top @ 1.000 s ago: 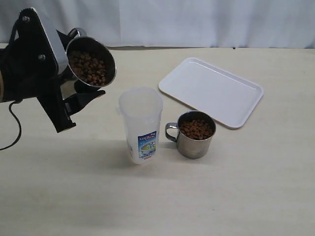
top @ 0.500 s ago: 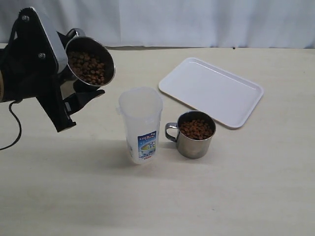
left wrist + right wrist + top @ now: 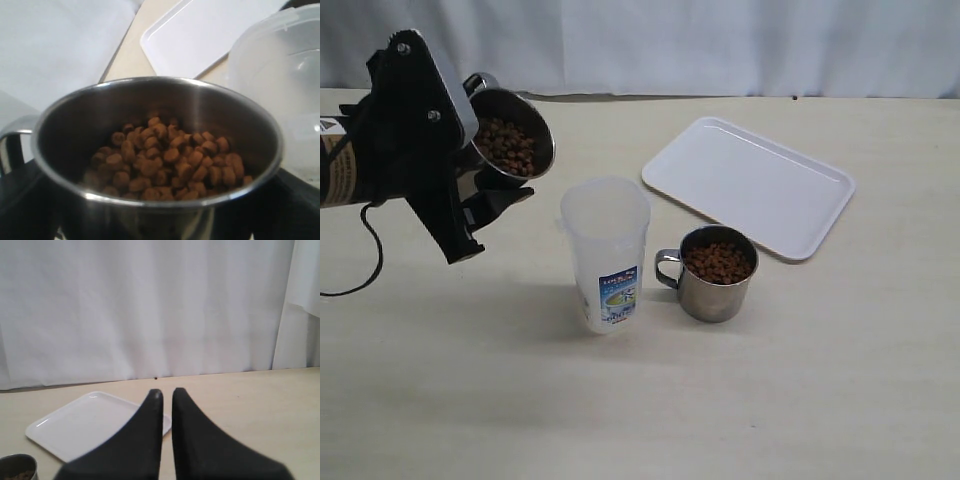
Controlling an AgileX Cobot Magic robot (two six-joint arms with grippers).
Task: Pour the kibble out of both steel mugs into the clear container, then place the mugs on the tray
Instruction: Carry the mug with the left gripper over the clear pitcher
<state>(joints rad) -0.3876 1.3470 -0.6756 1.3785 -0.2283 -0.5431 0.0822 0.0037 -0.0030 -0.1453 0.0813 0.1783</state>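
Note:
My left gripper [image 3: 492, 165] is shut on one steel mug [image 3: 513, 135], held in the air and tilted toward the clear container [image 3: 606, 250]. It is up and to the left of the container's rim. Kibble [image 3: 165, 160] fills the bottom of this mug, and none is falling. The container [image 3: 285, 85] stands upright and looks empty. The second steel mug [image 3: 718, 275] stands just right of the container, full of kibble [image 3: 719, 262], handle toward the container. The white tray [image 3: 748, 183] lies behind on the right. My right gripper [image 3: 167, 392] is shut on nothing, well above the table.
A white curtain hangs along the table's far edge. A black cable [image 3: 360, 270] hangs from my left arm at the left. In the right wrist view the tray [image 3: 85, 422] and the second mug's rim [image 3: 17, 467] show to the left of the fingers.
My left arm has shifted right and a little lower, bringing the held mug closer to the container's rim. The container, the second mug and the tray have not moved.

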